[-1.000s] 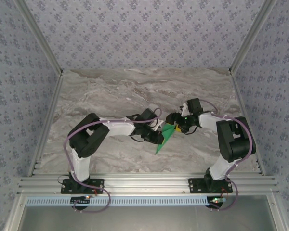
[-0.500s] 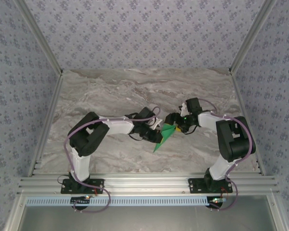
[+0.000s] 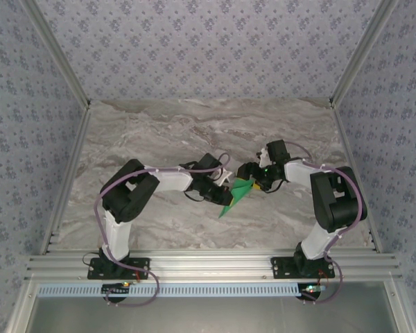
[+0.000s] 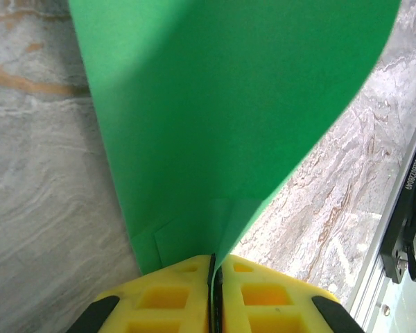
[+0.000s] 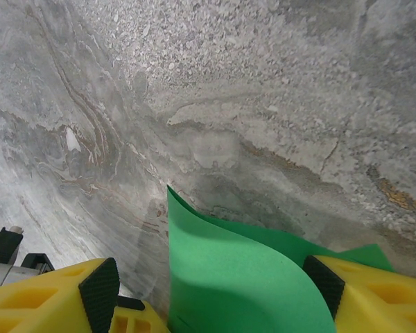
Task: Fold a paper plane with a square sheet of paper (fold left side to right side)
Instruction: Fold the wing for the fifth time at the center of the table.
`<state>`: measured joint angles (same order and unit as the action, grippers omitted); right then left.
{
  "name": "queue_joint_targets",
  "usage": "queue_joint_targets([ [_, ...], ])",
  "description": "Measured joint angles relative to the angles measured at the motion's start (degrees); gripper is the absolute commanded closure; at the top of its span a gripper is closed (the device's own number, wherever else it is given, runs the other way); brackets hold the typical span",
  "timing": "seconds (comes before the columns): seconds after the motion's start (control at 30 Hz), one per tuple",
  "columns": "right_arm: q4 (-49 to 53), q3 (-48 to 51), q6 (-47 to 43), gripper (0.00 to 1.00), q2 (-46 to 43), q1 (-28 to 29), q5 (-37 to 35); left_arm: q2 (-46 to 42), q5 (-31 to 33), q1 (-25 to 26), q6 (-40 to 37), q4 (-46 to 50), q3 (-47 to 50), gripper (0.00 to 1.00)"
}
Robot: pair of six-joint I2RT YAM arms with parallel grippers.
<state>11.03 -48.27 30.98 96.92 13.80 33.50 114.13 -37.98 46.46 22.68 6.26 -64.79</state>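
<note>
The square sheet of paper [image 3: 232,199] is bright green, lifted off the marble table and bent into a curve between the two arms. My left gripper [image 3: 225,192] is shut on its near edge, and in the left wrist view the sheet [image 4: 236,104] rises out of the closed yellow jaws of the left gripper [image 4: 215,267], with faint creases just above them. My right gripper [image 3: 249,182] stands open at the sheet's upper right. In the right wrist view the curved paper [image 5: 243,277] lies between the spread fingers of the right gripper [image 5: 213,284], which are not closed on it. The paper plane is out of view.
The marble table [image 3: 194,132] stretches far behind the arms. An aluminium rail [image 3: 208,265] runs along the near edge, also seen as the rail [image 4: 402,229] in the left wrist view. Patterned walls and frame posts [image 3: 62,62] close in the sides.
The left gripper and the sheet have drifted slightly left and away, and the sheet's lower tip has moved with them. The right gripper has hardly moved and stays open.
</note>
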Motion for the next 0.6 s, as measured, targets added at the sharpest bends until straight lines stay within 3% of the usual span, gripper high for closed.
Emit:
queue_joint_targets([
  [0.6, 1.5, 1.7, 0.5, 0.23, -5.4, -3.8, 1.0, 0.9, -1.5, -0.2, -1.3, 1.7, -2.3, 0.9],
])
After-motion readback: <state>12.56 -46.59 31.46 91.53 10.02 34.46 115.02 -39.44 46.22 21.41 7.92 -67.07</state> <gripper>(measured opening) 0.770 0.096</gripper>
